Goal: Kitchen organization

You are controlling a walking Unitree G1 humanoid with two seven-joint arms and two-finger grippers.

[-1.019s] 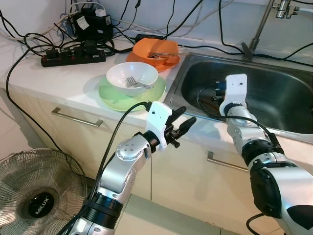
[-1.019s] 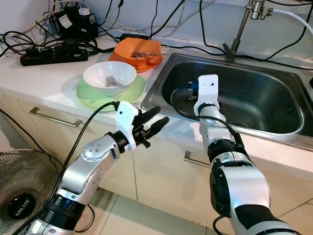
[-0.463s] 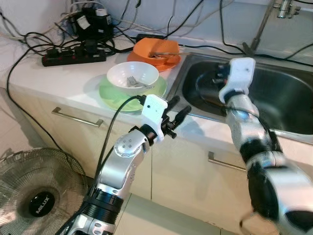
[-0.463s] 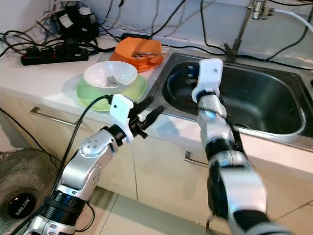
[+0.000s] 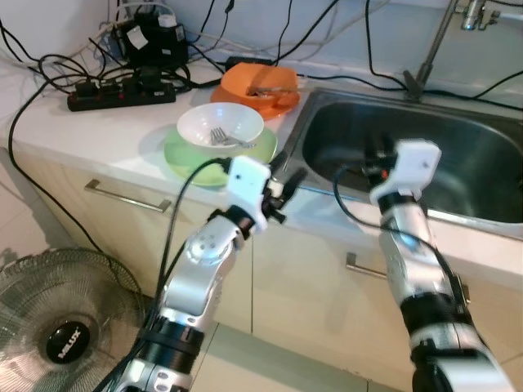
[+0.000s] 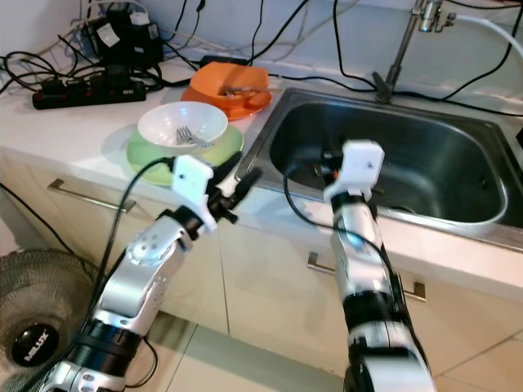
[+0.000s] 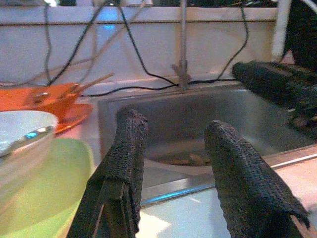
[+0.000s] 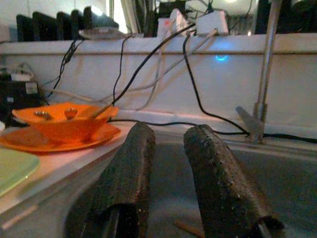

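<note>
A white bowl (image 5: 221,124) with a fork (image 5: 217,135) in it stands on a green plate (image 5: 184,155) on the counter. Behind it an orange bowl (image 5: 263,81) holding utensils sits on an orange plate (image 5: 288,103). My left gripper (image 5: 286,175) is open and empty at the counter's front edge, just right of the green plate. In the left wrist view its fingers (image 7: 126,163) point over the steel sink (image 5: 482,163). My right gripper (image 5: 372,155) is over the sink's front part, open and empty, and its fingers (image 8: 129,183) face the sink's back wall.
A faucet (image 5: 433,41) rises behind the sink. A black power strip (image 5: 122,90) and tangled cables lie at the back left of the counter. Cabinet handles (image 5: 127,196) are below the counter. A floor fan (image 5: 57,327) stands low on the left.
My left gripper has risen and moved left towards the green plate. My right gripper rose over the sink and shifted slightly right.
</note>
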